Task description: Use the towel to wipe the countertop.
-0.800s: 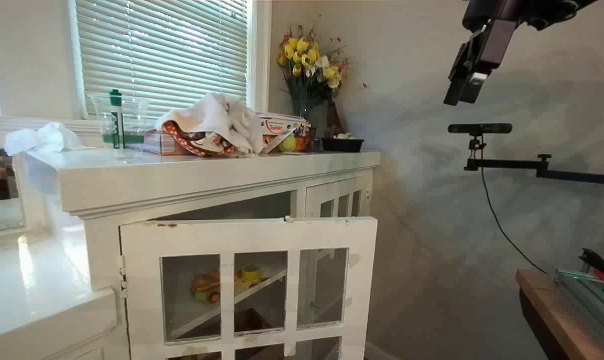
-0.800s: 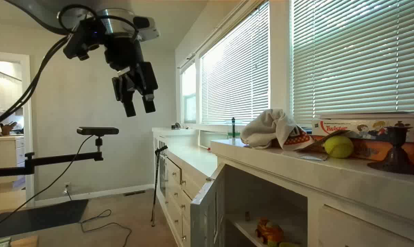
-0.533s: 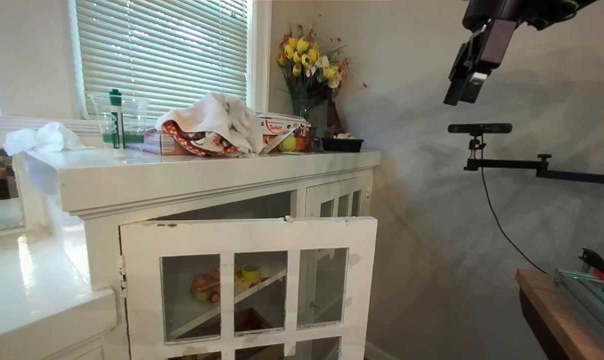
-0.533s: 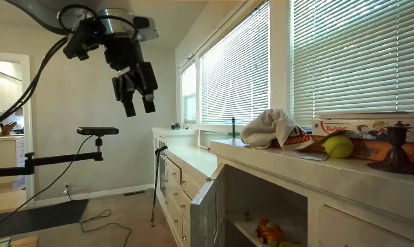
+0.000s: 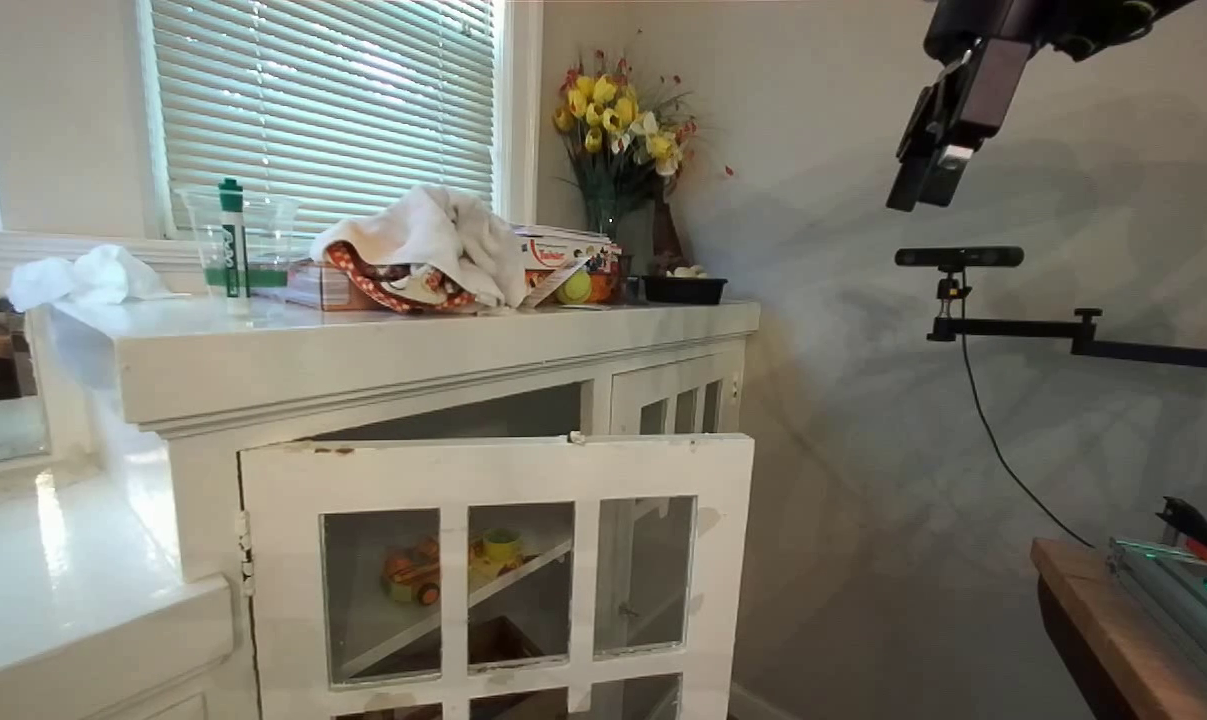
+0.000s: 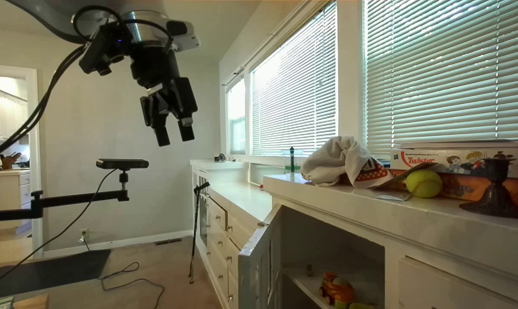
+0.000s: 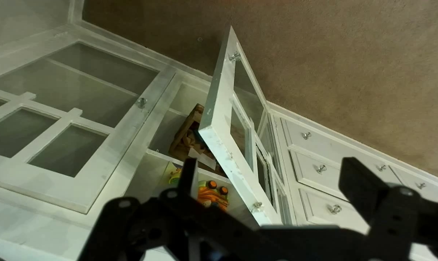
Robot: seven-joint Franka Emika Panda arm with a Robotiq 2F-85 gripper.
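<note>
Gripper (image 6: 175, 138): spread wide, nothing's pinched
Towel (image 5: 428, 245): bunched up, pickup's probably the step
Countertop (image 5: 433, 345): can't be wiped yet, towel's gotta be reached and pinched first

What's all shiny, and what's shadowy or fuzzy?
Shiny: in an exterior view, the low white ledge catches a streak of glare, and in an exterior view the middle window's blinds wash out nearly white; shadowy: in an exterior view, soft shadows spread over the wall; fuzzy: in the wrist view, the gripper looks very dark, with slightly soft edges.
</note>
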